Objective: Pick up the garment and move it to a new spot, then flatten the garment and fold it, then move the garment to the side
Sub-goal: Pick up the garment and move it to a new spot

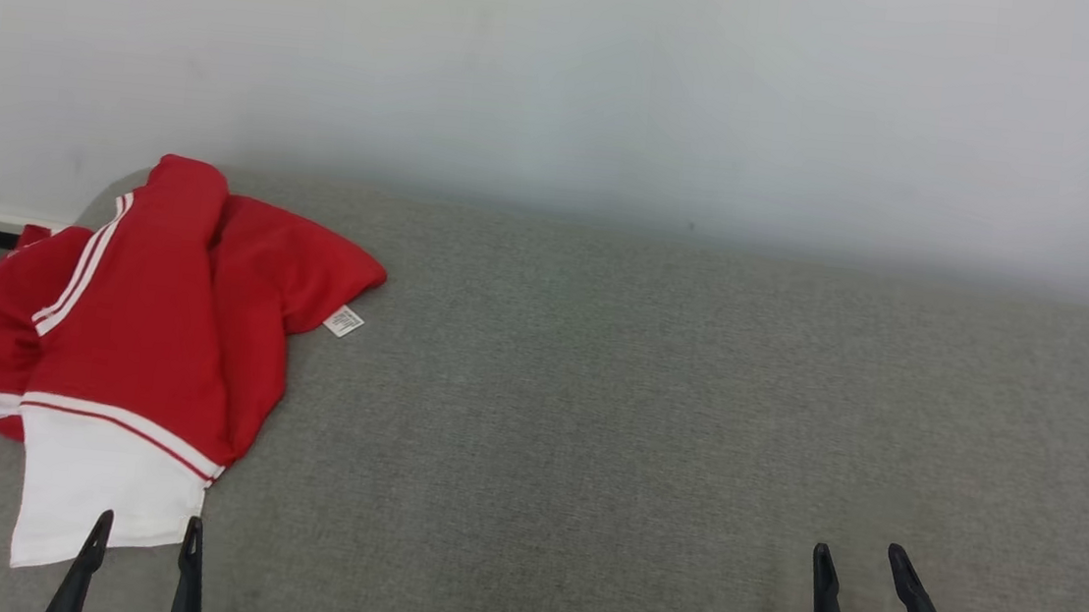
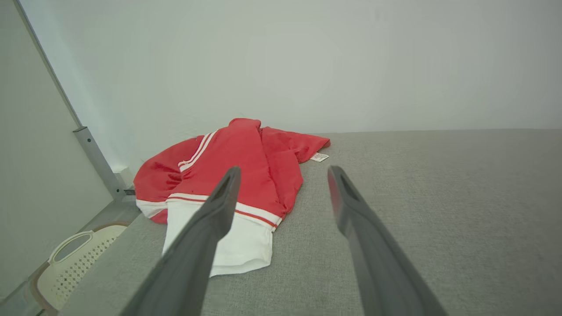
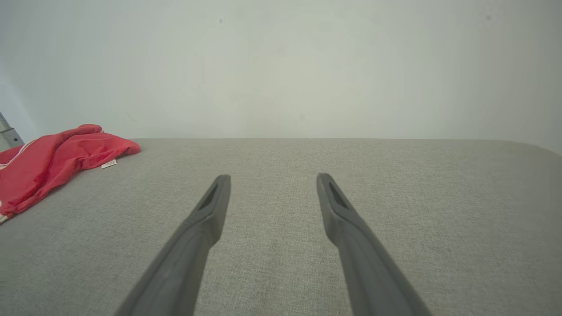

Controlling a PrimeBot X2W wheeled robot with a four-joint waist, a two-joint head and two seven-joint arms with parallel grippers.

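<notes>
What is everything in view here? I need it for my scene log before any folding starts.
garment: one, red with white stripes and a white end, bunched at the far left of the surface
label: one, white, at the garment's right edge, lying on the surface
surface: one, grey woven fabric, across the foreground
wall: one, white, behind the surface
basket: one, cream, perforated, low down past the surface's left edge
post: one, grey metal, slanting at the left beside the wall
left gripper: one, two dark fingers, spread apart, near the garment's white end
right gripper: one, two dark fingers, spread apart, over bare surface at the right
</notes>
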